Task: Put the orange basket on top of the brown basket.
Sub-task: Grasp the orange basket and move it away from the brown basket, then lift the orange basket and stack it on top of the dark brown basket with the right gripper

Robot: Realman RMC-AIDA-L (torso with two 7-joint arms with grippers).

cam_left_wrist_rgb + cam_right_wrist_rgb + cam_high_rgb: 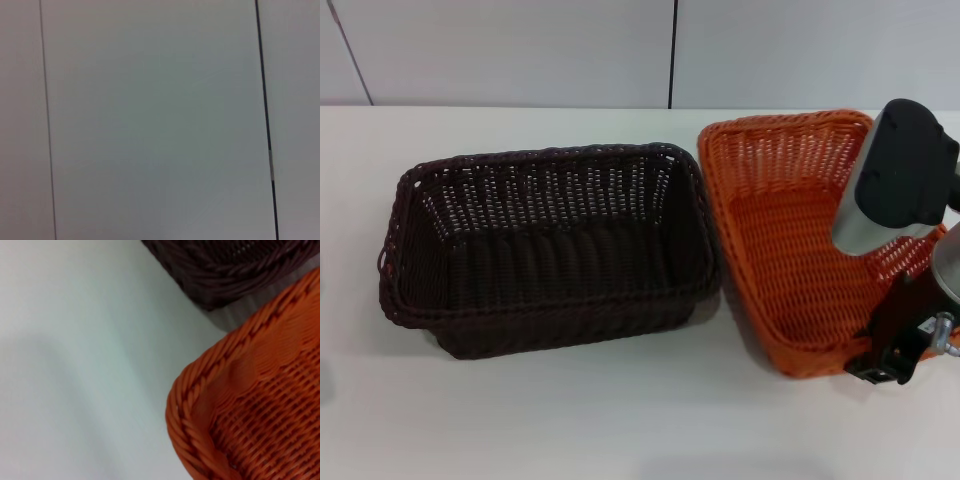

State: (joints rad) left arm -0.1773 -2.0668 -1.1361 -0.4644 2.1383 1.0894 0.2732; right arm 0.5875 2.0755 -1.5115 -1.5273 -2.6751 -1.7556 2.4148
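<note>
- The orange basket [790, 250] sits on the white table [570, 430] just beside the brown basket [545, 245], on that basket's right; their near rims almost touch, though I cannot tell whether they do.
- It stands flat on the table, its open mouth facing up.
- Its long axis runs away from the robot, crosswise to the brown basket's long axis.
- Judged by the open weave, it should be light and fairly stiff, with a little give; the braided rim offers a ridged, non-slippery hold.
- The best hold is probably the rim on the short side nearest the robot.
- The right gripper [892, 362] is at the middle of that side, against the rim; whether it clamps the rim, I cannot tell.
- The left gripper is out of sight.
</note>
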